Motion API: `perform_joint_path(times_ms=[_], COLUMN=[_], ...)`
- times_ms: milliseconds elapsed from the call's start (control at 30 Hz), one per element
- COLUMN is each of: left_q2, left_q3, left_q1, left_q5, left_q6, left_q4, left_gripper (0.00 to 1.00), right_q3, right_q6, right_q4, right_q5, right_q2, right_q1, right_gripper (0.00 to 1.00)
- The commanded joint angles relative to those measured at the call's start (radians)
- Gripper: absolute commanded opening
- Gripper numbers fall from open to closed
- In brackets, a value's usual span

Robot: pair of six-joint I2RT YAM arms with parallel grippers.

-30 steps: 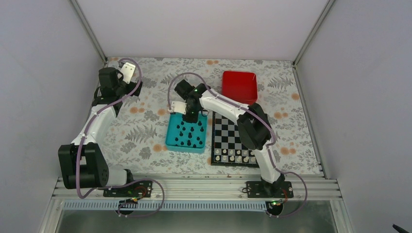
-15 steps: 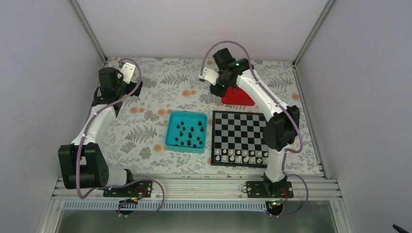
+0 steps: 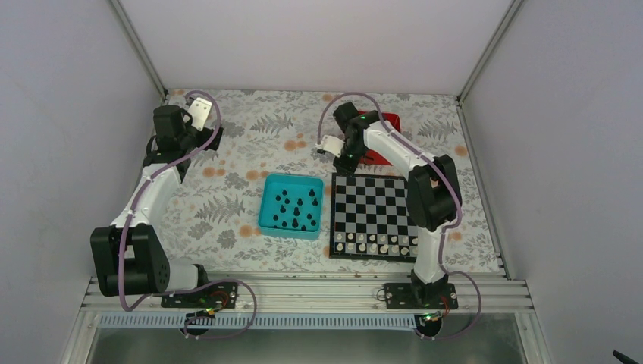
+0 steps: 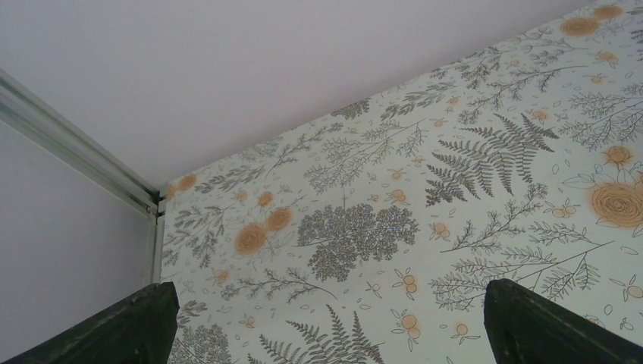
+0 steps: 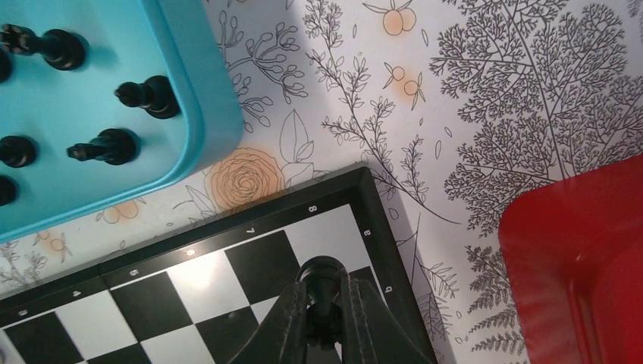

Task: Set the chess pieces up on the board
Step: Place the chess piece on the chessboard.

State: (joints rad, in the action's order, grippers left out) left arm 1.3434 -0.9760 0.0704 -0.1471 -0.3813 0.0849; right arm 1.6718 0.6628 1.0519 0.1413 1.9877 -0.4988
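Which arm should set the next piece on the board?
Right: the right gripper is shut on a black piece over the board, at its corner. The left gripper is open, empty and far from the board.

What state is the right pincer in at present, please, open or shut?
Shut on a black chess piece: the right wrist view shows the right pincer's fingers pressed against its sides, above the board's corner.

Lab robot cell (white walls [image 3: 303,38], aluminium rails [image 3: 303,292])

Chess pieces [image 3: 296,211] in tray [image 3: 269,189] left of board [image 3: 373,203]; second tray [image 3: 392,121] behind board.
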Motion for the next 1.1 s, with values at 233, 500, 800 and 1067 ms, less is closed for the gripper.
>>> perform_joint_path(times_ms=[233,500,800,1067], left_q2=[-0.026,-0.024,-0.023,-0.024], left_q3=[0.003,0.005,0.002,0.0], left_q1=[0.016,0.019,0.023,0.026], left_q5=[-0.037,-0.049,-0.062,-0.063], left_q6=[0.003,0.002,0.002,0.002], left_q4=[-0.005,0.0,0.007,0.009], left_gripper=[1.0,1.0,1.0,1.0], right_q3=[-0.052,-0.061,-0.085,-0.083], right_q6=[0.017,0.019,0.02,0.026], right_q4=[-0.085,-0.1,-0.101,-0.087], right_q5=[0.026,0.022,0.021,0.047], right_q2=[0.064,0.091,0.102,0.095], right_q1=[0.026,0.036,0.04,0.04], right_gripper=[0.08,0.08,0.1,0.1])
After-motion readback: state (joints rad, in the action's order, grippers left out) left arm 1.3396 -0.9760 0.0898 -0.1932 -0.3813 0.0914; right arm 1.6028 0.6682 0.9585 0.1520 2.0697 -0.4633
